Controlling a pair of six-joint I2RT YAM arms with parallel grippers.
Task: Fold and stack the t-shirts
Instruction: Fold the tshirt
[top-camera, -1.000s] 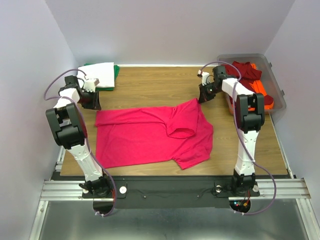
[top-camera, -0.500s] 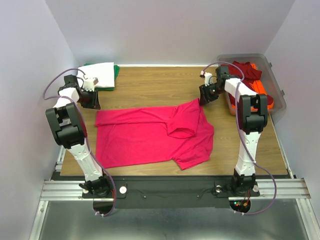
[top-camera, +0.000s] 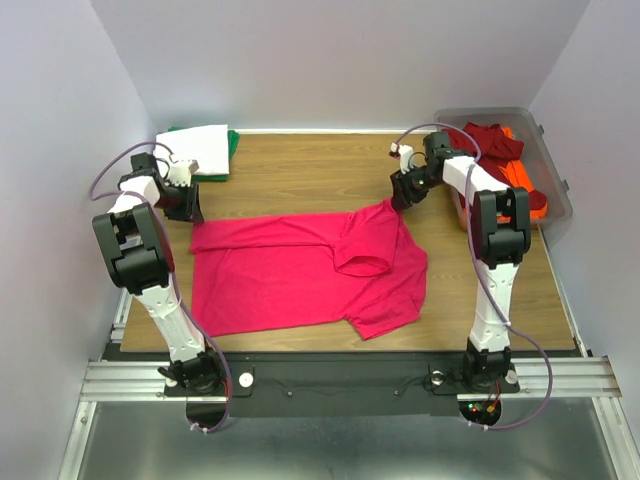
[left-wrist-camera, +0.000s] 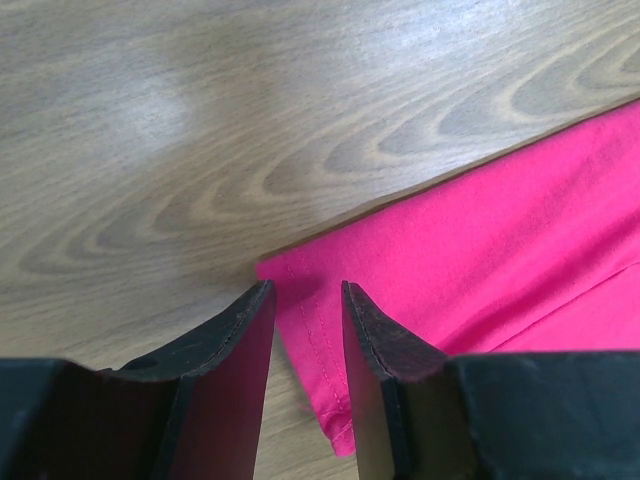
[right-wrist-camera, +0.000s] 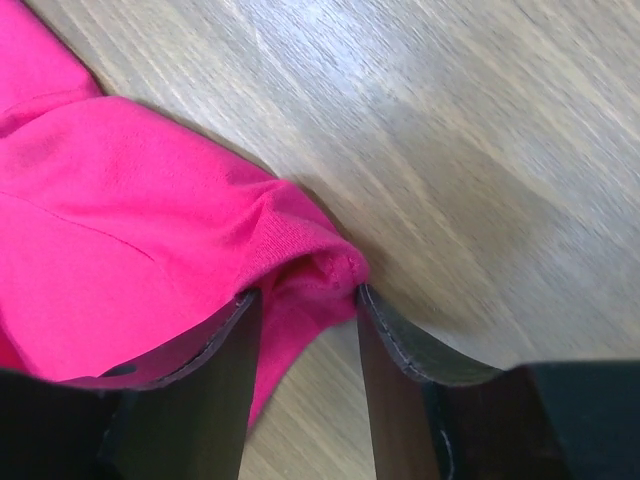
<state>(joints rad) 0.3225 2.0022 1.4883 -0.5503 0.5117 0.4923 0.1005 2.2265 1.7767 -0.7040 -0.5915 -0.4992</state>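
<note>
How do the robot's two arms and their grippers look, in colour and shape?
Both the left arm and the right arm have white links with boxy black joints. A thin purplish cable loops along each. The left gripper and the right gripper each have two flat black fingers with tapered tips.

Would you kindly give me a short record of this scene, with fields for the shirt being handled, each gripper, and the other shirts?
shirt in work: pink-red t-shirt, lying spread on the table
left gripper: open, jaws astride the shirt's far left corner
right gripper: open, bunched far right corner between its jaws
folded stack: white t-shirt on green t-shirt, far left of table
bin: holds dark red t-shirt and orange t-shirt, unfolded
</note>
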